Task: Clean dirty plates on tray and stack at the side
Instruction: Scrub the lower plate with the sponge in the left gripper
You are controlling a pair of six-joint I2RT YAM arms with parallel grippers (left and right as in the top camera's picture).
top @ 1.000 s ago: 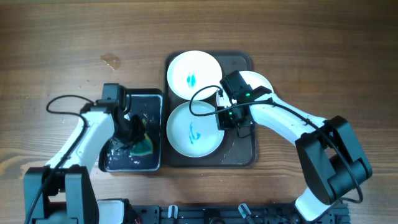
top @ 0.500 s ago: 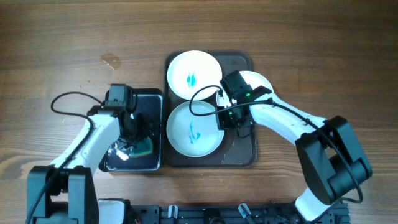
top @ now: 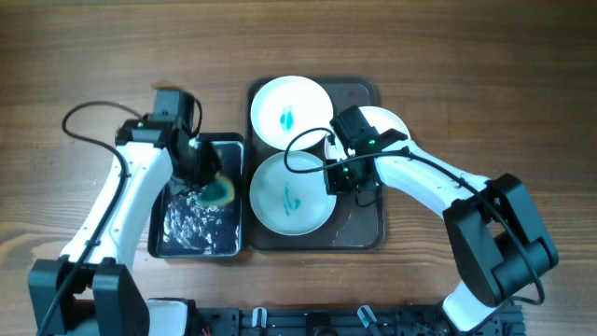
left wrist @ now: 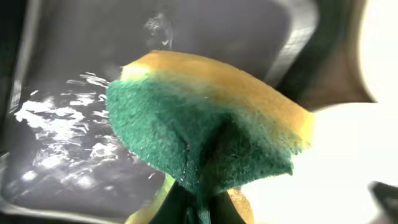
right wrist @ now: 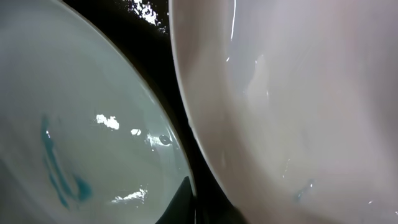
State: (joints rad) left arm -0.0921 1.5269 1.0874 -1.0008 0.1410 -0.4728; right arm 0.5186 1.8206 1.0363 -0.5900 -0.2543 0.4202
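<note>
We saw one wooden table (top: 93,56) filling the overhead view, cut off at every edge. On it lay one tray (top: 362,233), its long axis running 12 to 6 o'clock, with much of its floor covered by plates and by the right arm (top: 420,182). Just beside it at 9 o'clock sat one water tray (top: 160,245), long axis likewise 12 to 6, its water rippled and glaring. We counted three plates. The far plate (top: 292,113) lay at the tray's 12 o'clock end and the near plate (top: 291,194) toward 6 o'clock, each with one teal smear (top: 286,119) in its middle. The third plate (top: 390,121) sat at the tray's 2 o'clock, reaching past the rim, its lower part hidden under the right arm. In the right wrist view it was too close and blurred for us to judge whether it rested flat. One sponge (top: 221,190), green-faced and yellow-backed, hung over the water tray's 3 o'clock edge, folded and pinched tight by the left gripper (top: 207,179). The right gripper (top: 352,179) sat at the near plate's 3 o'clock; it was closed.
</note>
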